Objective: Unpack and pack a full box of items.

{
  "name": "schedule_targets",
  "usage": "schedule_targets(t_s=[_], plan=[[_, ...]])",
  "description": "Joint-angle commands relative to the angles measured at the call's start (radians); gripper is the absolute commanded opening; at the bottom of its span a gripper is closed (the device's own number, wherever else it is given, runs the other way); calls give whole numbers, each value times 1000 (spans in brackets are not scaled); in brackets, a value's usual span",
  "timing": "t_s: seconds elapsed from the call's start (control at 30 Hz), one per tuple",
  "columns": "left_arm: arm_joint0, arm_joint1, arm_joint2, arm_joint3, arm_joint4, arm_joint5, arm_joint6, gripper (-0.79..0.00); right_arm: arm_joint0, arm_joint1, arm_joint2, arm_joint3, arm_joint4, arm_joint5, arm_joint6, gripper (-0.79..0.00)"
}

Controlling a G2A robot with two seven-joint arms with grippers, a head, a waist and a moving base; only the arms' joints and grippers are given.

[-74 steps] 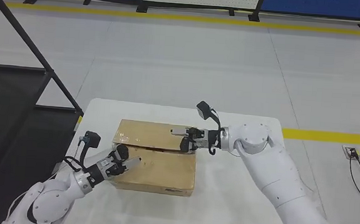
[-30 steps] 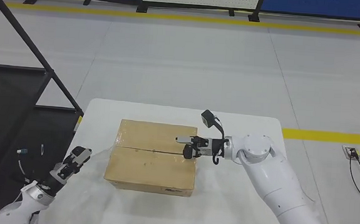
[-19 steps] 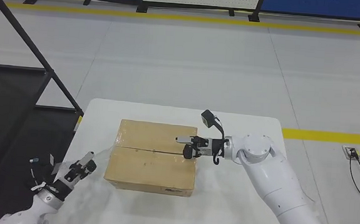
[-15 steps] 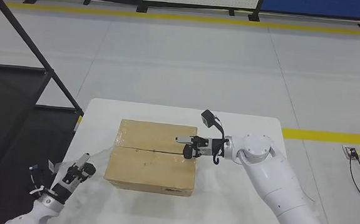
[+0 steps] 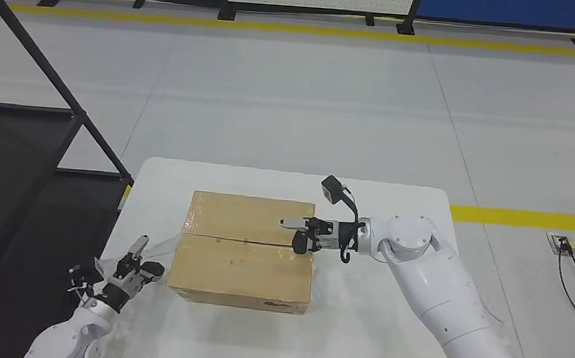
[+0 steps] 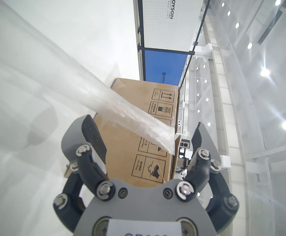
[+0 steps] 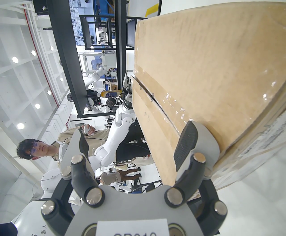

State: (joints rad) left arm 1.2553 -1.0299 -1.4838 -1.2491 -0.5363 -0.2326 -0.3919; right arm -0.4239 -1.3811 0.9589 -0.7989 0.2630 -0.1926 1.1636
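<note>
A closed brown cardboard box (image 5: 242,251) lies on the white table (image 5: 378,316), its top flaps meeting at a middle seam (image 7: 152,98). My right gripper (image 5: 297,232) is at the box's right edge, open, with one finger (image 7: 190,143) resting on the box top (image 7: 201,67) by the seam and the other in the air. My left gripper (image 5: 136,269) hovers open just off the box's left side, facing the box's printed side (image 6: 145,125). A strip of clear tape (image 6: 125,109) runs from the box's top edge across the space in front of the left fingers (image 6: 92,136), without touching them.
A black metal frame (image 5: 70,134) stands past the table's left edge, close to the left arm. The table surface right of the box and in front of it is bare white.
The left gripper left the box top, swung back past the table's left front edge, then came forward toward the box's left side. The right gripper has kept still for the last second.
</note>
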Motion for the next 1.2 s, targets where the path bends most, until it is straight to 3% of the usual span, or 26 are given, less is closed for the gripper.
schedule_targets(t_s=[0.0,0.2,0.4,0.6,0.9,1.17], plan=[[-36,-6,12,38,4,-7,27,0,0,0,0,0,0,0,0,0],[-98,-19,6,109,-56,-63,34,0,0,0,0,0,0,0,0,0],[-83,-17,-53,88,-74,-183,11,0,0,0,0,0,0,0,0,0],[-23,-12,-111,-29,-12,-236,57,0,0,0,0,0,0,0,0,0],[79,-10,-186,-251,64,-229,132,0,0,0,0,0,0,0,0,0],[93,-13,-208,-351,107,-178,140,0,0,0,0,0,0,0,0,0]])
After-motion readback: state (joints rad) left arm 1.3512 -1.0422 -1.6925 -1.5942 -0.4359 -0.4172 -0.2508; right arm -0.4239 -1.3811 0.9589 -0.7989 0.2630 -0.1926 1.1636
